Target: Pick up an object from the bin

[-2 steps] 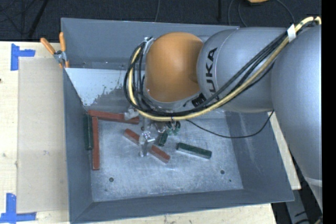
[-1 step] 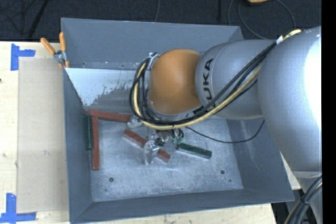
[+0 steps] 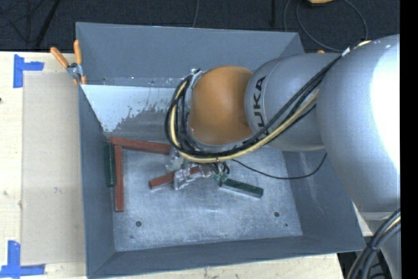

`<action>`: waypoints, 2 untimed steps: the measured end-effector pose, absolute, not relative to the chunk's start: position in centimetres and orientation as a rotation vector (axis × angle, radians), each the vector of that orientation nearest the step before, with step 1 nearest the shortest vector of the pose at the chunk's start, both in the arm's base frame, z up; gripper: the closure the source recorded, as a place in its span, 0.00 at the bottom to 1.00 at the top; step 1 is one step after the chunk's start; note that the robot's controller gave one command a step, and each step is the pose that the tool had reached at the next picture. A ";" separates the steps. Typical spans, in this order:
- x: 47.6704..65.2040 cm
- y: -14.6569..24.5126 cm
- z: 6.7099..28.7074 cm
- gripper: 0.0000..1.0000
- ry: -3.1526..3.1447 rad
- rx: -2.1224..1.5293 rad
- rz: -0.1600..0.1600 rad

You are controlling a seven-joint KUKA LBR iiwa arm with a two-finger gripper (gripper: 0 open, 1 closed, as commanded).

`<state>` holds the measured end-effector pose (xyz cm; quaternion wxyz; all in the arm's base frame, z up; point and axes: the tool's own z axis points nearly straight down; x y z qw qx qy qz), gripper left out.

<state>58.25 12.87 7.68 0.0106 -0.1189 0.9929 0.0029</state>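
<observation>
The short reddish-brown stick (image 3: 160,182) lies flat mid-floor in the bin (image 3: 215,224), and we see the gripper (image 3: 187,176) right at its right end, low under the orange cover (image 3: 219,104), but honestly we can't tell if the claw is apart, together or clamped on it. Just right of that sits a dark green stick (image 3: 241,189). Off to the left there's a long brown stick (image 3: 138,144) lying crosswise, a second brown stick (image 3: 119,180) running near to far, and a dark green strip (image 3: 110,165) just beside it.

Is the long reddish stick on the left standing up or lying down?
Lying down: the long reddish-brown stick lies flat on the floor of the grey metal bin.
</observation>
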 end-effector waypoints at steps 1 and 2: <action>58.2 12.9 7.7 1.00 3.098 -0.371 0.009; 60.2 11.4 26.9 1.00 3.108 -0.415 0.001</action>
